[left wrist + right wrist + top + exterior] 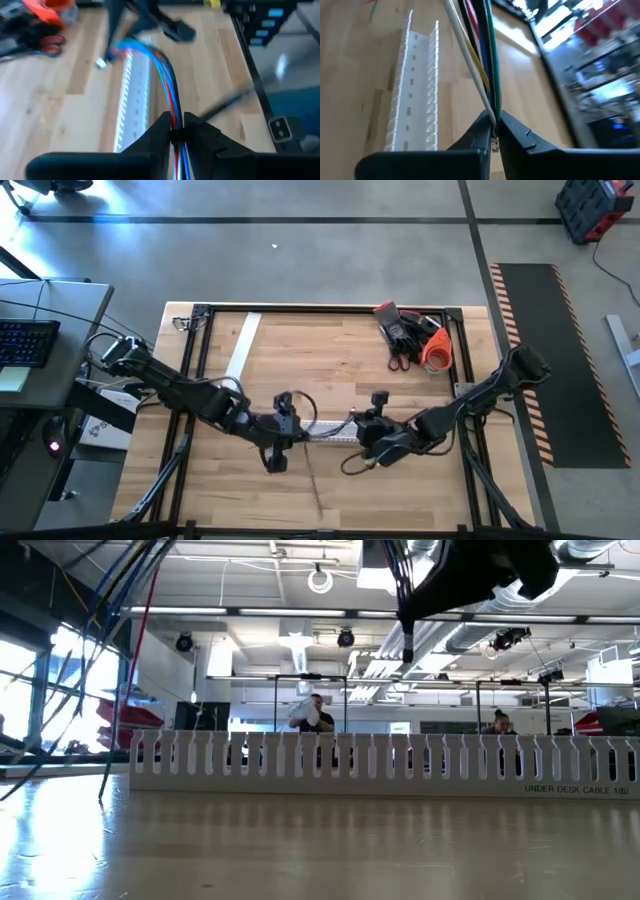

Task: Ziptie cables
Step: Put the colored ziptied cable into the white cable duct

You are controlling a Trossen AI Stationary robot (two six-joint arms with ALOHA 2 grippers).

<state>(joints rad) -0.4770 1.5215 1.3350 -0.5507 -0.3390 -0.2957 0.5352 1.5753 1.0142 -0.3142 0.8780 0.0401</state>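
The cables (167, 85) are a bunch of thin blue, red and black wires; in the right wrist view the cables (480, 60) show white, yellow, green and black. They run above a white slotted channel (330, 430) between my two grippers near the table's middle. My left gripper (284, 434) is shut on one stretch and my right gripper (374, 440) on another. In the low view, blue and red wires (128, 640) hang at the left, in front of the channel (380, 755). My left gripper (175, 131) pinches the bunch of cables (174, 120) between its two fingertips. From there the wires run on toward the other gripper, lifted above the channel (132, 95). My right gripper (494, 125) pinches several of the wires (492, 107) between its fingertips; they run away from the fingers, lifted clear of the table beside the channel (415, 100).
A second white strip (243, 340) lies slanting at the table's far left. A red, black and orange heap of tools (412, 335) sits at the far right corner. A thin brownish strand (314, 480) lies on the wood toward the near edge. People show in the room behind the table (315, 715).
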